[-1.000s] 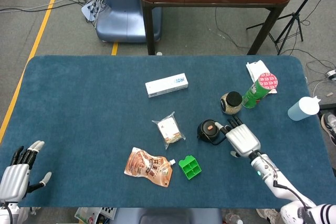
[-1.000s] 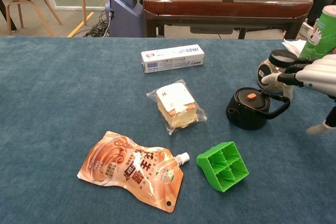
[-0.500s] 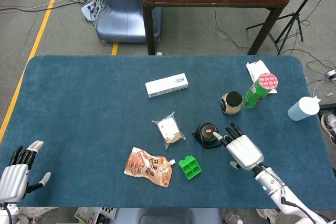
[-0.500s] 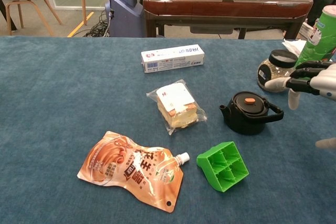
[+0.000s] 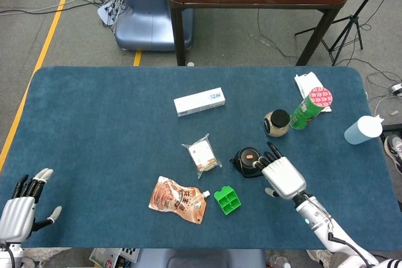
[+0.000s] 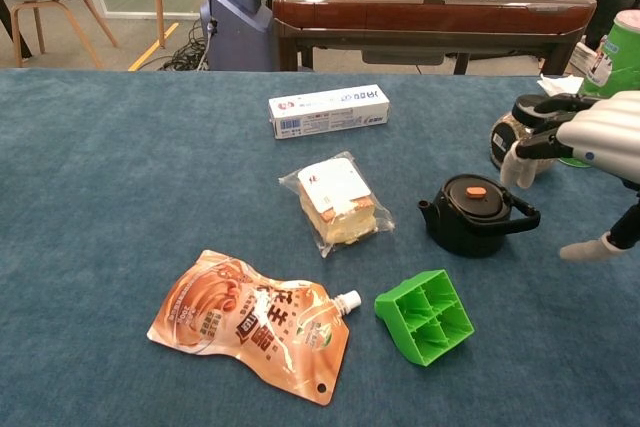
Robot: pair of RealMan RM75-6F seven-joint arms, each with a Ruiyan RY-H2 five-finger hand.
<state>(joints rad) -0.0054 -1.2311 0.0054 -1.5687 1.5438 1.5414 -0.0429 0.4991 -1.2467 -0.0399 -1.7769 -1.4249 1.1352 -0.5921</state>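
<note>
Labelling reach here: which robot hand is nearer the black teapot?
Right. The right robot hand hovers just beside the teapot, fingers over its handle; the left robot hand sits at the table's near left corner.

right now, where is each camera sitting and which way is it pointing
Head view: sits high above the near edge, looking steeply down on the blue table; shows the left hand at the bottom left corner and the right hand with its forearm by the black teapot.
Chest view: sits low at the near edge, looking forward across the table; only the right hand shows, above the teapot's handle side.
Both share the teapot, green tray, orange pouch, wrapped cake and white box.
</note>
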